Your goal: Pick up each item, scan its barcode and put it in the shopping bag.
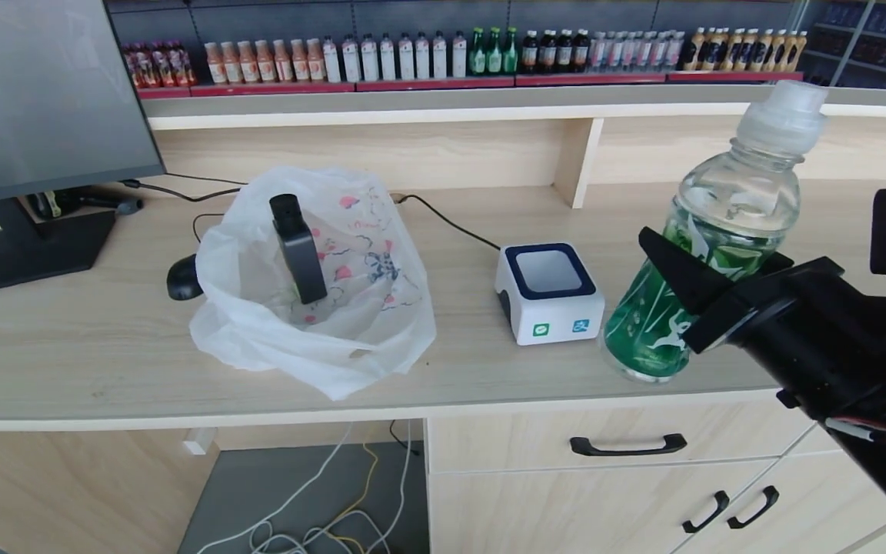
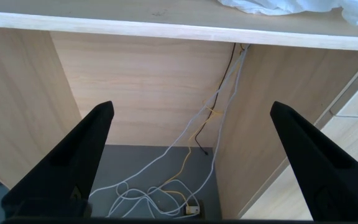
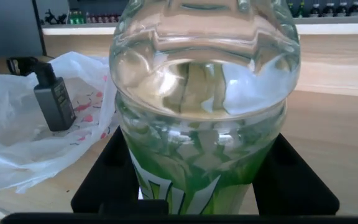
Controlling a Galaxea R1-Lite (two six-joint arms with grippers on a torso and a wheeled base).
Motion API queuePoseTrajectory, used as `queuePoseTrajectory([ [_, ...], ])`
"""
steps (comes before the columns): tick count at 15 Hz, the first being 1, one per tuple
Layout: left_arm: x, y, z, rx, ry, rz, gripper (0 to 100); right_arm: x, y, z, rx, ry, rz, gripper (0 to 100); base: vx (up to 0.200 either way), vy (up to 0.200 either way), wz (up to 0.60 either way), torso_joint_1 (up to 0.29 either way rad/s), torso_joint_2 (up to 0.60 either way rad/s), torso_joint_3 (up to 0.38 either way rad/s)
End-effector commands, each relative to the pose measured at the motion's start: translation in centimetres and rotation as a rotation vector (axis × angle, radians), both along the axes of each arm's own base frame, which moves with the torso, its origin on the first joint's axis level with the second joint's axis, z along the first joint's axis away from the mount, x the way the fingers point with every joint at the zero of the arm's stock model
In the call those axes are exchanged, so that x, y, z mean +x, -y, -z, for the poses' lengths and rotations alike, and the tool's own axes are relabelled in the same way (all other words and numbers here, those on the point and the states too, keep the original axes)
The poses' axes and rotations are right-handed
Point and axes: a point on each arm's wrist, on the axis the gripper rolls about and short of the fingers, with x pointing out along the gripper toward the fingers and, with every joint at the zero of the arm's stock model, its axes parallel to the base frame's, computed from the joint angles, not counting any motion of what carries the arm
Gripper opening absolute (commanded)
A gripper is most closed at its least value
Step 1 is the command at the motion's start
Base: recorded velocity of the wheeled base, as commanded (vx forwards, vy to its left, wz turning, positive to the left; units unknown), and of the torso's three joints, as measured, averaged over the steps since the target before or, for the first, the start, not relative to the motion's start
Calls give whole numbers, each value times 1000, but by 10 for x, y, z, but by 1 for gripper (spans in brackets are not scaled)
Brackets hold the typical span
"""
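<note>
R gripper (image 3: 201,186) is shut round the bottle (image 1: 727,223), L gripper (image 2: 191,155) wide open w/ nothing; bottle could slip & fall if it bumps the scanner (image 1: 547,292)

No legible text. The scanner box (image 1: 549,292), just left of the bottle (image 1: 727,223) clamped in the right gripper (image 1: 708,288), carries a green icon (image 1: 541,329) and a blue icon (image 1: 581,325) on its front face. The bottle's label (image 1: 662,327) shows white graphics on green, unreadable.
</note>
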Motion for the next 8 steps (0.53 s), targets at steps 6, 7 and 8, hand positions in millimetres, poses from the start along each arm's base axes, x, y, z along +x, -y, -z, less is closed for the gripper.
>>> queuePoseTrajectory([
  [6, 0, 0, 0, 0, 0, 0, 100, 22, -49, -17, 226, -38, -192, 0, 0, 0, 0, 0, 0, 0],
  [7, 0, 0, 0, 0, 0, 1, 100, 25, -58, -22, 261, -42, -229, 0, 0, 0, 0, 0, 0, 0],
  [8, 0, 0, 0, 0, 0, 1, 100, 26, -63, -24, 282, -44, -245, 0, 0, 0, 0, 0, 0, 0],
])
